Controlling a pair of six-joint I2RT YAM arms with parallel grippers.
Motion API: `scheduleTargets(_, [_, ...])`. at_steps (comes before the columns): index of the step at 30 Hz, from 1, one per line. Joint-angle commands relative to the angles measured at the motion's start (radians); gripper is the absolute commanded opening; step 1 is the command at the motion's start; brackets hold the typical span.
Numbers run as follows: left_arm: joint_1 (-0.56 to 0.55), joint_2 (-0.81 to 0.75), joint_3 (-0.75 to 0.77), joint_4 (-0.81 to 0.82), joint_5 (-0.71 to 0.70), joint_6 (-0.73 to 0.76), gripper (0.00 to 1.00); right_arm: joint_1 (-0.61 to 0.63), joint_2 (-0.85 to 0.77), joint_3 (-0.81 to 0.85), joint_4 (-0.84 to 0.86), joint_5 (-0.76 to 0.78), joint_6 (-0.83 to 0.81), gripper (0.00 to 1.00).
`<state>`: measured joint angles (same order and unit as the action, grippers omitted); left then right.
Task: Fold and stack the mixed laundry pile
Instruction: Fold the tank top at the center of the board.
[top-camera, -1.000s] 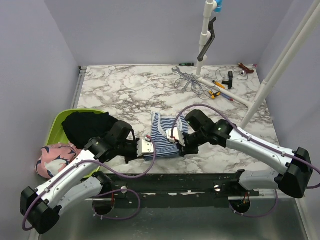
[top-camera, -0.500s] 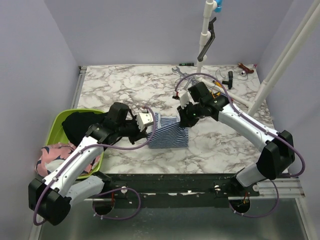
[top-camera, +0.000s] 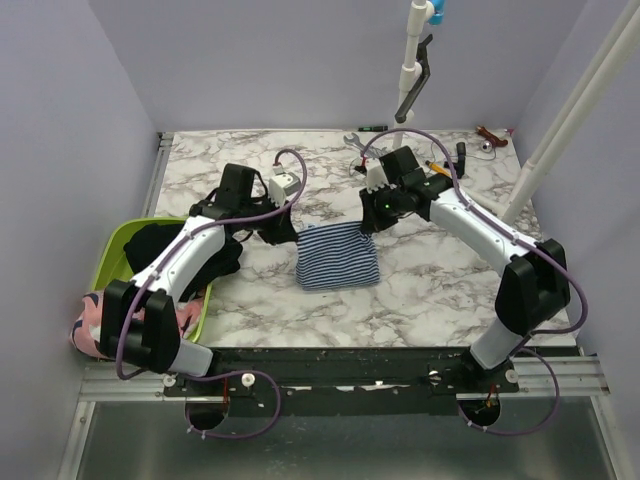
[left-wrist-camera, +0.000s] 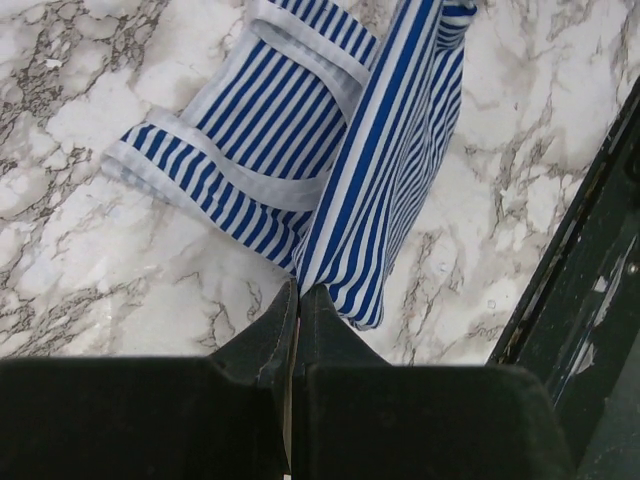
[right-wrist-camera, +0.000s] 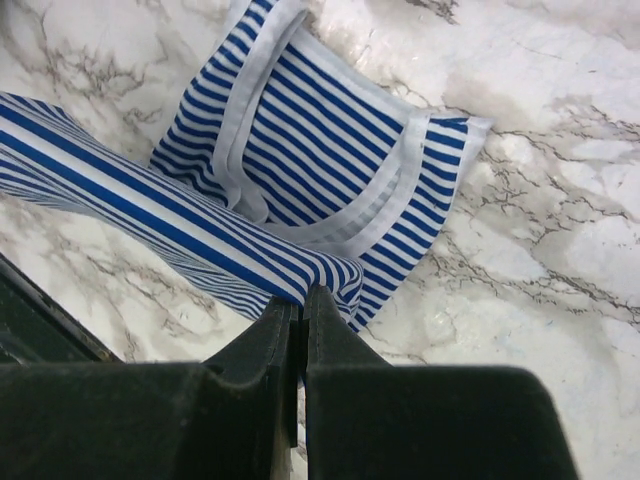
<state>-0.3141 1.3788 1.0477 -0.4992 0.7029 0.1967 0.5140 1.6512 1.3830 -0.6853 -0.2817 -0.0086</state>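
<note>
The navy-and-white striped garment (top-camera: 338, 256) lies doubled over in the middle of the marble table (top-camera: 450, 280). My left gripper (top-camera: 292, 231) is shut on its far left corner, the cloth (left-wrist-camera: 390, 150) pinched at the fingertips (left-wrist-camera: 298, 292). My right gripper (top-camera: 368, 222) is shut on the far right corner, with striped fabric (right-wrist-camera: 330, 150) caught at its tips (right-wrist-camera: 303, 293). The strap end lies flat on the marble beneath the lifted layer. The black garment (top-camera: 168, 250) sits in the lime green basin (top-camera: 112, 252). The pink printed garment (top-camera: 92, 322) hangs over the basin's near edge.
A wrench (top-camera: 362, 148), small hand tools (top-camera: 440, 172) and cables lie at the back right, beside a white pipe stand (top-camera: 408, 75). A slanted white pole (top-camera: 565, 125) crosses the right side. A black rail (top-camera: 400, 362) runs along the table's near edge.
Both grippers carried the garment's near edge up and toward the back of the table, folding the striped cloth over itself. Both arms now reach much farther from their bases.
</note>
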Motion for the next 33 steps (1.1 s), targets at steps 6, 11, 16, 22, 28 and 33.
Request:
scheduleTargets(6, [0.086,0.225,0.149,0.010,-0.052,-0.115,0.00,-0.066,0.152,0.109,0.051,0.165,0.072,0.01])
scheduleTargets(11, [0.086,0.333,0.226,-0.005,-0.108,-0.125,0.00,-0.087,0.208,0.117,0.097,0.239,0.094,0.01])
scheduleTargets(16, [0.086,0.413,0.297,-0.011,-0.163,-0.140,0.00,-0.093,0.260,0.114,0.138,0.267,0.102,0.01])
scheduleTargets(22, [0.086,0.504,0.374,-0.047,-0.209,-0.158,0.00,-0.110,0.293,0.109,0.184,0.308,0.117,0.01])
scheduleTargets(28, [0.086,0.556,0.447,-0.073,-0.230,-0.169,0.14,-0.127,0.334,0.108,0.225,0.347,0.137,0.10])
scheduleTargets(33, [0.090,0.595,0.543,-0.111,-0.252,-0.189,0.38,-0.150,0.389,0.157,0.245,0.390,0.181,0.45])
